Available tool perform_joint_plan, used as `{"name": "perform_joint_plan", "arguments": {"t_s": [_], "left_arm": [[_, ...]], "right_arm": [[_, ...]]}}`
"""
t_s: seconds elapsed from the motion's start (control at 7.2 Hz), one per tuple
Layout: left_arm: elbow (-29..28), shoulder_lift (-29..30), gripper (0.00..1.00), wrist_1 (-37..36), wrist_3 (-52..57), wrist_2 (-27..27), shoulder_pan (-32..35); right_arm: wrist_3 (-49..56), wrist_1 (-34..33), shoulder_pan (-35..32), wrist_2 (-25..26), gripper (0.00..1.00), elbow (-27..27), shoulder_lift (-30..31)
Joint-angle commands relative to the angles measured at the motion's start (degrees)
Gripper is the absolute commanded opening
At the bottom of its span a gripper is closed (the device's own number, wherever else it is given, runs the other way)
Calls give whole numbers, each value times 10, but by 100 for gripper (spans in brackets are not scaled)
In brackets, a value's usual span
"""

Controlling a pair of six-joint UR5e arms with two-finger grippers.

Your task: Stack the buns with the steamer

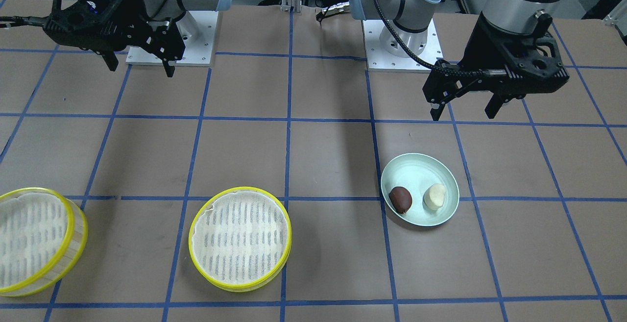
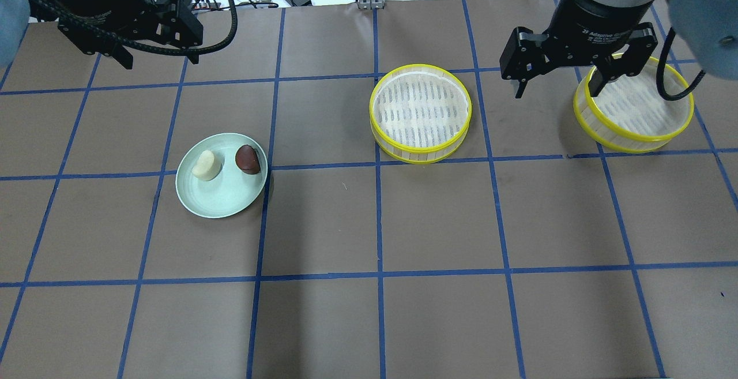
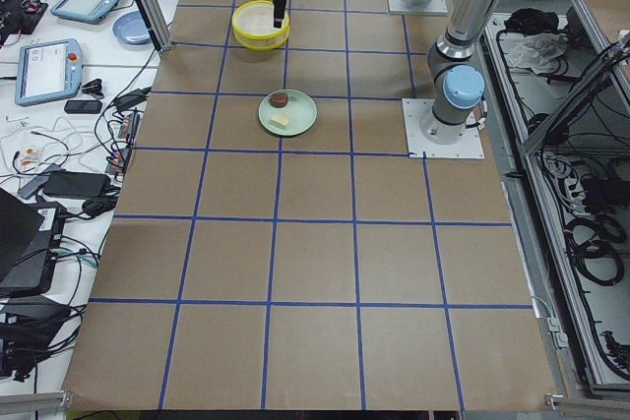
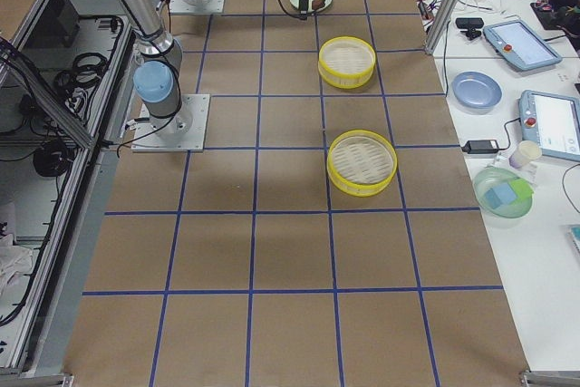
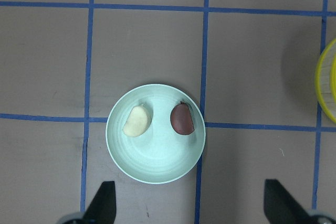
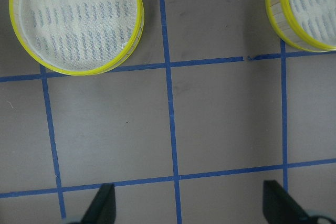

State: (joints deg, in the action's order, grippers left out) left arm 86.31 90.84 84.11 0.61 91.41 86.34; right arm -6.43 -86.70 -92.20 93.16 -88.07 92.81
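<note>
Steamer tiers first, nearest the front-facing camera. The deeper tier (image 1: 32, 238) sits far out on the robot's right side of the table (image 1: 318, 165), partly cut off by the picture's edge. The shallow tier (image 1: 240, 238) lies toward the middle, well apart from it. Both are yellow-rimmed with white liners (the slatted pattern shows clean across each). They stand side by side, neither on the other.

A little farther back, on the robot's left half, the pale green plate (image 1: 416, 172) straddles a line of blue tape (image 1: 289, 165). On it the dark bun (image 1: 400, 199) and the cream bun (image 1: 435, 196) lie side by side, close together with a strip of plate showing between them. The dark one is on the side toward the tiers.

Farther again, and up in the air: the left gripper (image 1: 464, 115) hangs above the table on the robot's side of the plate, jaws spread wide, gripping nothing. Its wrist camera looks straight down on the plate and both buns, with its fingers (image 5: 102, 203) far apart at the bottom corners. The right gripper (image 1: 142, 69) hovers high as well, equally wide and holding nothing. Its wrist view catches its fingers (image 6: 102, 203) low in the picture and a tier at each top corner.

Farthest back, the arms' mounting plates (image 1: 171, 37) sit on the table.
</note>
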Motion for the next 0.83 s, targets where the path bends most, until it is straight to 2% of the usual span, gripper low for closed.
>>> {"name": "perform_joint_plan", "arguments": {"t_s": [0.0, 0.28, 0.56, 0.69], "left_arm": [[14, -7, 100, -1, 1, -1, -3], [15, -6, 100, -3, 9, 5, -10], [27, 10, 100, -1, 31, -3, -66], [64, 13, 100, -7, 83, -7, -104]], "right_arm": [[0, 0, 0, 0, 100, 0, 0], [1, 0, 0, 0, 100, 0, 0], [11, -8, 3, 2, 100, 2, -1], [39, -35, 11, 7, 100, 3, -2]]}}
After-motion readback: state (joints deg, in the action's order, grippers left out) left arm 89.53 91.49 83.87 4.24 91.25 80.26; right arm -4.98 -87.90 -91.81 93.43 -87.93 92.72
